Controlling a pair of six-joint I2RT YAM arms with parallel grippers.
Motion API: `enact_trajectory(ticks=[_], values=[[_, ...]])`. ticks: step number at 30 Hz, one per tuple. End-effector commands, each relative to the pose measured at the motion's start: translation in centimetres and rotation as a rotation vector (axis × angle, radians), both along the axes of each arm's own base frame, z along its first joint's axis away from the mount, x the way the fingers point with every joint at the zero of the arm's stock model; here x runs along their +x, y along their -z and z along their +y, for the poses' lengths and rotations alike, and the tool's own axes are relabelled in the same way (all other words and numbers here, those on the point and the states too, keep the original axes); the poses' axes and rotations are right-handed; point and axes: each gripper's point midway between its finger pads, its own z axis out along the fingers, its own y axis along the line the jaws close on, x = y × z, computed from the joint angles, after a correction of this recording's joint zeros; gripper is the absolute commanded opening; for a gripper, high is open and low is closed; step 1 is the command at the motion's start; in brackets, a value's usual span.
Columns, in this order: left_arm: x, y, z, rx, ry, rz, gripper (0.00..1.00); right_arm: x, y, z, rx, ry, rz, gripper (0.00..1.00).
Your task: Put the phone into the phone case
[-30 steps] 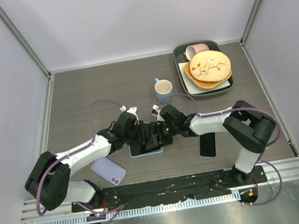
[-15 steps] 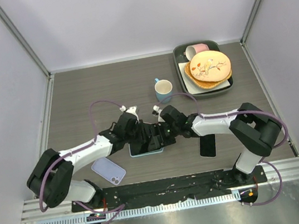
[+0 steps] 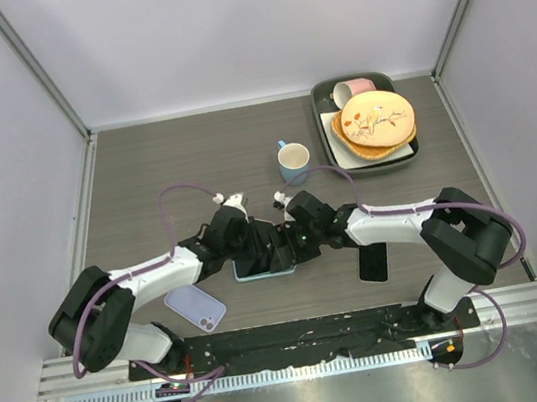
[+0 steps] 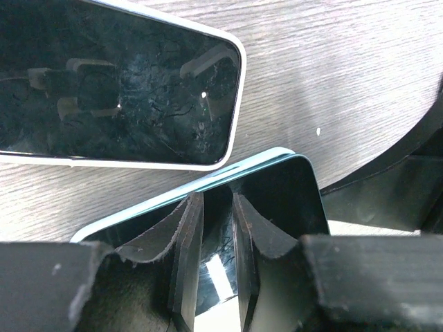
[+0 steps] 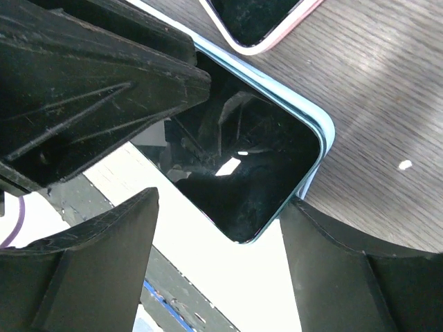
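A phone with a dark screen lies in a light blue case on the table between the two arms. In the left wrist view the phone shows the case's blue rim along its edge. My left gripper is over the screen, its jaws nearly shut with a narrow empty gap. My right gripper is open and straddles a corner of the phone. Its right finger touches the case edge.
A second black phone lies to the right and another, just behind the cased one, shows in the left wrist view. A lavender case or phone lies at the near left. A blue cup stands behind. A dark tray with plates and a pink cup is at the far right.
Both grippers stay over the phone and the right one has shifted only slightly to the right. The phone and case have hardly moved.
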Motion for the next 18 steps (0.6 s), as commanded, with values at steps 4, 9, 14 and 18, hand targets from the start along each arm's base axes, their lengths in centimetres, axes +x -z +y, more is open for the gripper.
enact_trajectory(ticks=[4,9,14,18], values=[[-5.5,4.8,4.3,0.182,0.023,0.203,0.27,0.2,-2.4,-2.4,-0.062,-0.001,-0.084,0.76],[-5.4,4.8,4.5,0.189,0.013,0.196,0.27,0.7,-5.5,-1.2,0.022,-0.010,-0.130,0.76],[-4.7,3.7,4.3,0.167,0.002,0.155,0.26,1.3,-5.2,-1.8,0.047,0.013,-0.096,0.76],[-4.0,1.5,3.7,0.107,0.001,0.080,0.33,1.7,-4.7,-2.4,0.113,0.034,-0.051,0.76]])
